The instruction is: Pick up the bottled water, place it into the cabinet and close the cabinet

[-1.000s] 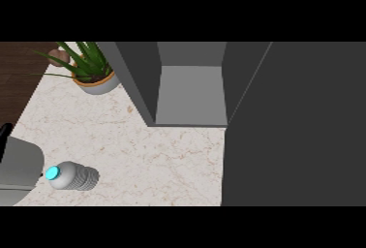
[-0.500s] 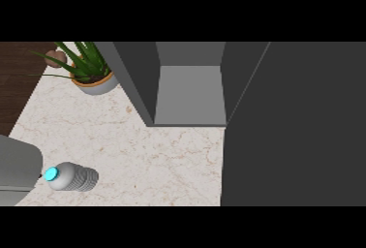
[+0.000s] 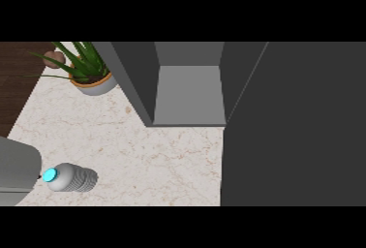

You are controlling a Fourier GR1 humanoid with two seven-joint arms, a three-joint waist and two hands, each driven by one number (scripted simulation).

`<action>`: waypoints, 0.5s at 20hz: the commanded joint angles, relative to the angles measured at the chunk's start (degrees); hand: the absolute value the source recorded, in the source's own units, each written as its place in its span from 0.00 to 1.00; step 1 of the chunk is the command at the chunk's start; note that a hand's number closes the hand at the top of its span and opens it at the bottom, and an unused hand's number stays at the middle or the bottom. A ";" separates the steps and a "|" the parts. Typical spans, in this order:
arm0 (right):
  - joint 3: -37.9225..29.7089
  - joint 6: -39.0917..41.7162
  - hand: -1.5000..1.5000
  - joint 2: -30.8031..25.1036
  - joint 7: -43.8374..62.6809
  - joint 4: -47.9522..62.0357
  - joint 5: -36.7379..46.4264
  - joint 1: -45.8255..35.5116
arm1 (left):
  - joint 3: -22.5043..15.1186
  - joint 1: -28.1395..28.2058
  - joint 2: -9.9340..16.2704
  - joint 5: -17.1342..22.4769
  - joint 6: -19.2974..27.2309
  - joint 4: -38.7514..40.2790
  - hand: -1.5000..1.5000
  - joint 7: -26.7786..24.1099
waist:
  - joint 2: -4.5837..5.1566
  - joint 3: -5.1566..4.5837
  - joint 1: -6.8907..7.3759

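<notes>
bottled water (image 3: pixel 71 177) standing upright near the marble table (image 3: pixel 157 160) left edge, cyan cap touching a grey forearm (image 3: pixel 16 169), cabinet (image 3: pixel 190 87) wide open, potted plant (image 3: pixel 89 72) behind, no robot hand showing so grip unknown

Single head view, looking steeply down on the marble counter (image 3: pixel 150 155). The open cabinet (image 3: pixel 190 92) occupies the upper centre of the frame, its dark door (image 3: pixel 300 126) fills the right side, a potted plant (image 3: pixel 89 72) sits upper left, and a grey forearm (image 3: pixel 14 169) enters at lower left.
</notes>
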 commanded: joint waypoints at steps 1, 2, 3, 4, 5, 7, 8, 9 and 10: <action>-1.47 1.27 0.00 -1.83 2.11 -8.87 -3.31 4.60 | 1.21 0.76 -1.93 -1.39 -1.02 2.46 0.00 -2.72 | 0.03 -0.01 -0.06; 0.89 1.10 0.00 -0.39 -0.39 -8.42 -1.33 6.51 | 1.64 -3.97 -1.31 -2.70 1.81 3.58 0.00 -1.52 | 0.06 0.00 -0.53; -1.91 0.28 0.00 -0.40 -0.23 -2.82 -1.73 0.38 | -0.61 -1.37 -2.34 -4.45 1.65 4.60 0.00 -3.01 | 0.16 0.00 0.15; -0.89 2.60 0.00 -1.31 -2.79 -5.49 -1.51 6.19 | 4.21 -2.10 -1.40 -3.21 -0.85 10.33 0.00 -7.28 | 0.02 -0.02 -0.29; 0.93 -0.83 0.00 -0.32 3.45 -8.48 -0.19 2.50 | 0.32 -3.38 -2.36 -6.74 0.57 10.51 0.00 -6.66 | 0.18 -0.04 -0.05; 0.20 1.42 0.00 -0.66 -1.62 -5.48 -0.70 5.66 | 3.90 -4.44 -2.36 -7.26 0.31 15.28 0.00 -10.41 | 0.11 -0.03 -0.21; 3.15 1.11 0.00 -0.06 -1.28 -9.59 0.47 8.70 | 4.18 -6.47 -2.01 -7.65 1.10 18.03 0.00 -10.79 | 0.06 -0.06 -0.70; 1.06 1.16 0.00 -1.72 1.28 -10.45 -0.77 7.50 | 4.91 -5.13 -1.72 -7.39 0.03 17.37 0.00 -11.80 | 0.10 -0.04 -0.24; 4.04 1.61 0.00 -0.60 -2.08 -9.47 1.52 10.60 | 4.33 -7.75 -1.62 -9.53 0.92 20.83 0.00 -12.72 | 0.06 -0.04 -0.73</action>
